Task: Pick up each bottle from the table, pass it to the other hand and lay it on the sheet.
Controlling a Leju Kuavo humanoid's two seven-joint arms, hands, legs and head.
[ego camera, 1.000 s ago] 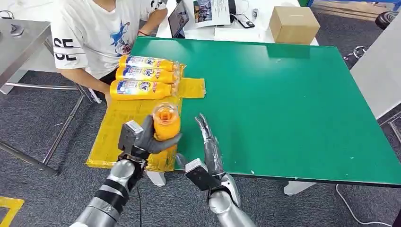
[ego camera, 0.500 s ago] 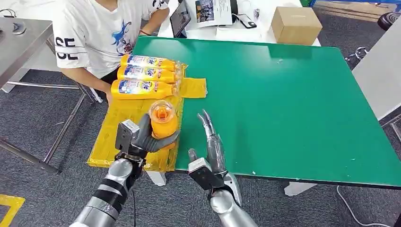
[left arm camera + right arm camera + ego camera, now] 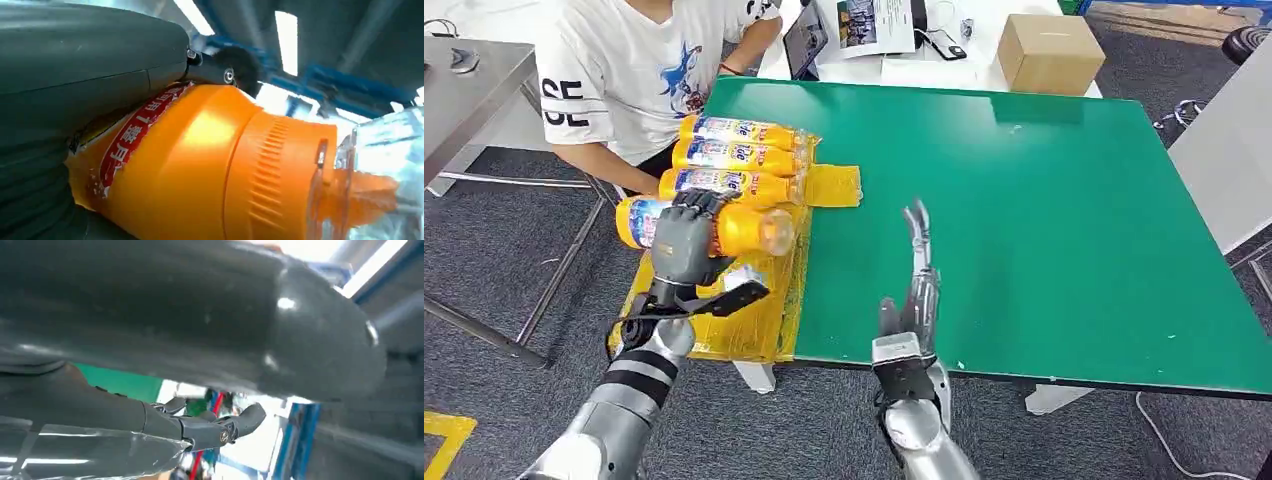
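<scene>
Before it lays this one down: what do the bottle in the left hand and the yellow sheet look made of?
The bottle in the left hand: glossy orange plastic, by its soft highlights, with a ribbed collar and clear cap. The yellow sheet: probably thin plastic film or wrap, since it shines and wrinkles; padding underneath cannot be told.

Held bottle (image 3: 714,228): a second ago it stood upright in the left hand with its clear cap toward the camera; now it lies on its side, cap pointing to 3 o'clock, base to 9 o'clock, just in front of the three bottles already on the yellow sheet (image 3: 714,300).
Left hand (image 3: 682,243): has turned over and moved toward 11 o'clock, its fingers (image 3: 686,213) now wrapped over the bottle's top (back of the hand facing the camera).
Right hand (image 3: 916,290): has drawn away toward 3 o'clock over the green bench (image 3: 1044,220), well apart from the bottle, fingers straight and apart.
</scene>
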